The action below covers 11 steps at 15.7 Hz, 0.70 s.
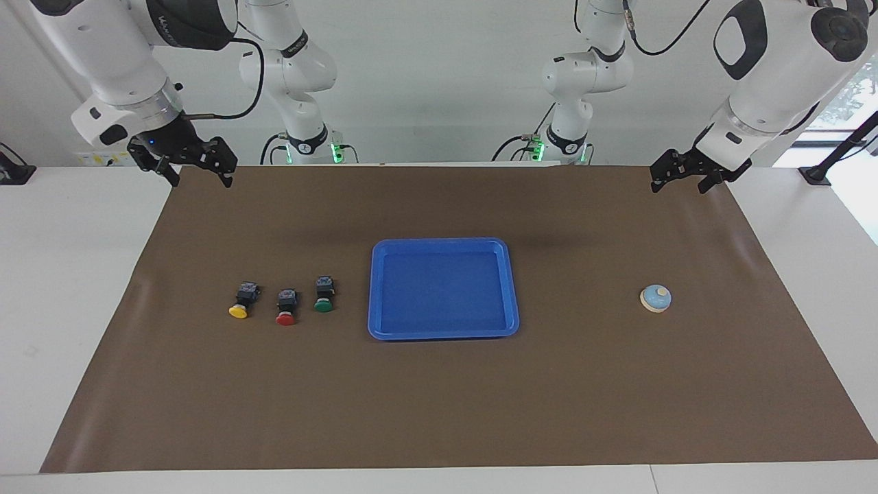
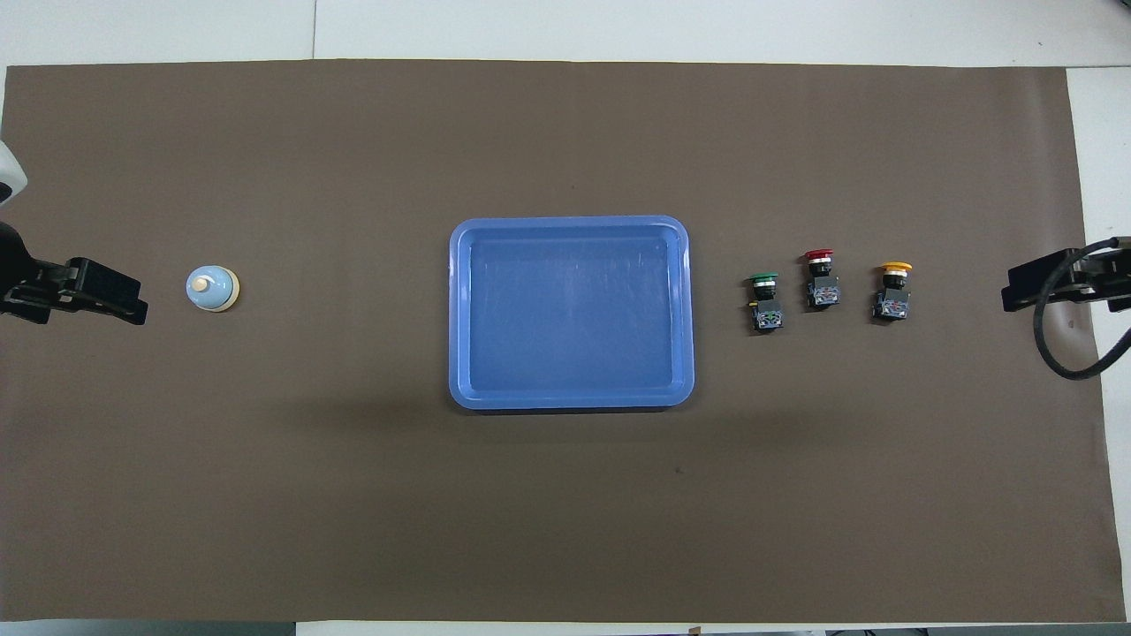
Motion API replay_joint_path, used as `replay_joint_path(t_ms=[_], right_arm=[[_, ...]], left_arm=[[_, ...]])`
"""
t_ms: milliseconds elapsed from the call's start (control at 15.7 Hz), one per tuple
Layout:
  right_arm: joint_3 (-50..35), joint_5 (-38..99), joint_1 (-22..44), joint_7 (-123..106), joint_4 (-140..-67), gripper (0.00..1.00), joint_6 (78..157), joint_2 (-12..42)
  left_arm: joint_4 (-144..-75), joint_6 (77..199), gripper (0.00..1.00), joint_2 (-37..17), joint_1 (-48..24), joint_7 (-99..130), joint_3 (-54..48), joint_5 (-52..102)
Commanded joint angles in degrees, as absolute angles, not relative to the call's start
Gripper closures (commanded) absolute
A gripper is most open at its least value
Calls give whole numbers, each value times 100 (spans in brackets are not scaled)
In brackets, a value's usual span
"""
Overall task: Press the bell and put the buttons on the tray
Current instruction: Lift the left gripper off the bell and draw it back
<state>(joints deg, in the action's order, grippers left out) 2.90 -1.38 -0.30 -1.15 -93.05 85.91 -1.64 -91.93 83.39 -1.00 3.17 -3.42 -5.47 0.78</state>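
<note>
Lying in a row beside the blue tray (image 1: 509,288) toward the right arm's end, the three buttons (image 1: 285,307) sit nearest the right gripper (image 1: 184,163), which hangs wide open above the mat's edge; the left gripper (image 1: 684,176), also open, hangs clear of the bell (image 1: 656,298).

A large brown sheet (image 1: 439,384) is spread flat over a white table (image 1: 68,274) — nearly the whole working surface is covered by it. A strip of bare table is left showing around the sheet at the edge farthest from the robots, and wider margins are seen at both ends. Slight ripples can be made out along the sheet's end edges. A white wall (image 1: 439,82) is seen rising past the table's edge nearest the robots. A black stand (image 1: 833,161) is seen on the table at the left arm's end, just off the sheet's corner — a window (image 1: 850,89) is glimpsed above it.
</note>
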Motion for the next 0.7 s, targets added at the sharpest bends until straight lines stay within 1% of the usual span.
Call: replay_joint_path(t_ms=[0, 445, 636], right_arm=[[237, -88, -105, -202, -9439, 0, 8613, -281], [237, -88, -105, -202, -9439, 0, 8613, -281], [237, -88, -105, -202, -9439, 0, 8613, -281]], left_arm=[[-9422, 8358, 0, 88, 272, -351, -519, 88], [-9439, 8367, 0, 316, 158, -290, -501, 97], [-9422, 8367, 0, 229, 132, -299, -527, 88]])
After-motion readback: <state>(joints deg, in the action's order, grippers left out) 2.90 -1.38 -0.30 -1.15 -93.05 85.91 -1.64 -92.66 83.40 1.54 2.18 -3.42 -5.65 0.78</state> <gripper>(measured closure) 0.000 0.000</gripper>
